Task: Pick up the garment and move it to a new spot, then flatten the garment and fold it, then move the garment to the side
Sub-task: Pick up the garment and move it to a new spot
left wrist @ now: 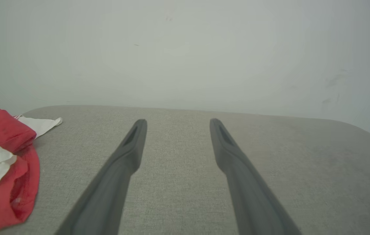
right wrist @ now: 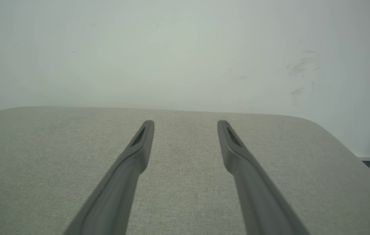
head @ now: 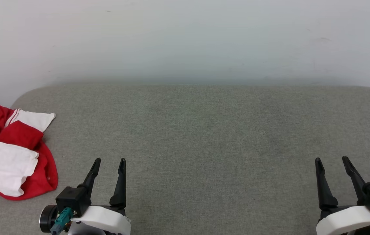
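We find the garment (head: 15,137) crumpled in a heap at the left edge of the grey fabric surface (head: 204,147), near the left gripper (head: 110,160) but apart from it. Any print on it is too small to read. The left gripper and the right gripper (head: 331,159) both have their fingers spread and hold nothing.

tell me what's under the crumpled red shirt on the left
The garment lies bunched on the grey fabric surface, which shows along its right side. Its folds cover whatever lies directly beneath, so nothing else can be told there.
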